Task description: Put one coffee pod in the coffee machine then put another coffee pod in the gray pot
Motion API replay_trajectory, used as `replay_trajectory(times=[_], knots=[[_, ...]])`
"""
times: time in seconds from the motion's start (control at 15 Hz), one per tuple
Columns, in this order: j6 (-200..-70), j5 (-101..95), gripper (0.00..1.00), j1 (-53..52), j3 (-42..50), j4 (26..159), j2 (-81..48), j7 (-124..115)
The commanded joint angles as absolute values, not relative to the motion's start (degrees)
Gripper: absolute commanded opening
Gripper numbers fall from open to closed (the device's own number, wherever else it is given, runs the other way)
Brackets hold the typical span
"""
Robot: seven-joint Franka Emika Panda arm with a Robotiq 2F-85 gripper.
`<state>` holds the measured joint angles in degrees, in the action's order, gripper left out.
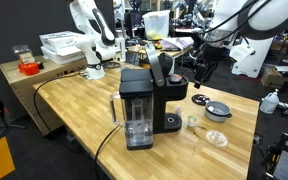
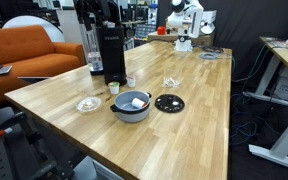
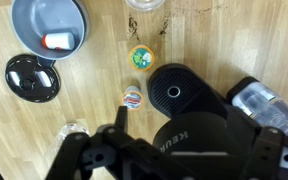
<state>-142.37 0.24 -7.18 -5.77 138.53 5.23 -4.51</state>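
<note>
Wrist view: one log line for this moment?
gripper open, empty, hovering | green-topped pod and red-marked pod on table beside coffee machine | gray pot holds white-red object

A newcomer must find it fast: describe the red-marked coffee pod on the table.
Find the black coffee machine on the wooden table. Two tiny pods stand on the wood beside it, on the side of the gray pot. The red-marked pod has a red-and-white top; the other pod has a green one.
</note>
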Motion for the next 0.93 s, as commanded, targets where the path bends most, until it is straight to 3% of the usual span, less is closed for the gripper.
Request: replay_trajectory(times=[0.0, 0.87], knots=[[-142.5, 1.4, 1.0, -7.0, -6.0, 138.2, 4.8, -3.3], [-145.3, 12.8, 1.0, -4.9, -4.9, 137.7, -4.6, 14.3]])
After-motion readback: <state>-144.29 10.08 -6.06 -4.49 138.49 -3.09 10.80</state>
